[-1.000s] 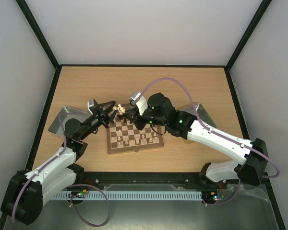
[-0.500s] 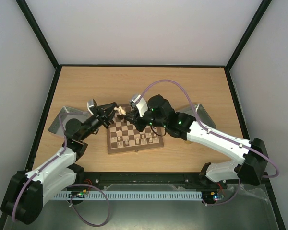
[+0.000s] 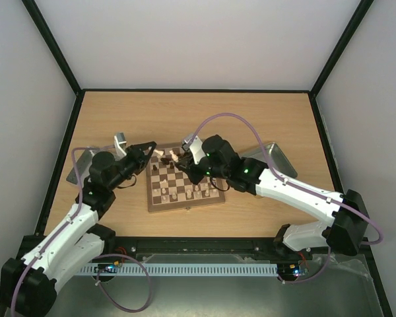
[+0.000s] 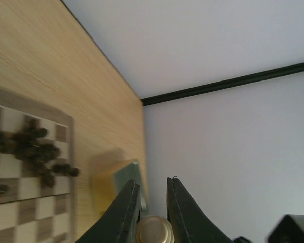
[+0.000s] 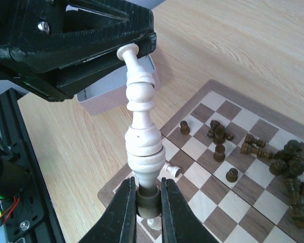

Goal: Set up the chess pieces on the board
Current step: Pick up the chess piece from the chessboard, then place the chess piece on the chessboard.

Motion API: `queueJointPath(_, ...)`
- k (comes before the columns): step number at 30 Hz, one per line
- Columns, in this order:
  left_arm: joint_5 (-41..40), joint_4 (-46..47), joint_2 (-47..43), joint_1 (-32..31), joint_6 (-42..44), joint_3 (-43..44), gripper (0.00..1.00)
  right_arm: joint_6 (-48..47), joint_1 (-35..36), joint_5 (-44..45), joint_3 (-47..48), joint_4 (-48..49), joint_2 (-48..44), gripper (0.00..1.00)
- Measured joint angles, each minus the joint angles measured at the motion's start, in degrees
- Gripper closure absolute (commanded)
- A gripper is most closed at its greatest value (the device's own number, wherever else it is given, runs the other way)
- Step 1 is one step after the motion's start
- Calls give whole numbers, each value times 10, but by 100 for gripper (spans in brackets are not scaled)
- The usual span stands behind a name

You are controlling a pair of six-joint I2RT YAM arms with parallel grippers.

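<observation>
The board (image 3: 182, 207) lies near the middle of the table (image 3: 119, 112). Above its far left corner the left tool (image 3: 150, 150) is closed on a cream piece (image 3: 159, 153). The left wrist view shows only a round cream end between the fingers, but the right wrist view shows the whole tall figure. Just right of it, the right tool (image 5: 147, 183) is closed on another cream piece (image 5: 148, 202). Whether this touches the first one, I cannot tell. A heap of dark pieces (image 5: 289, 169) lies on the board and is clear only in the wrist views.
</observation>
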Motion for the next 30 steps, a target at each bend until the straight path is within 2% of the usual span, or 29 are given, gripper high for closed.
queueJointPath(5, -11, -93, 22, 0, 130, 30, 91, 14, 0, 25, -1, -12, 12, 92)
queueJointPath(11, -32, -159, 29, 0, 213, 31, 91, 32, 0, 67, 21, -52, 90, 93)
queueJointPath(20, -41, -190, 30, 0, 258, 31, 90, 23, 0, 105, 101, -119, 224, 93)
queueJointPath(30, -41, -199, 30, 0, 279, 31, 90, -10, 0, 117, 131, -190, 278, 92)
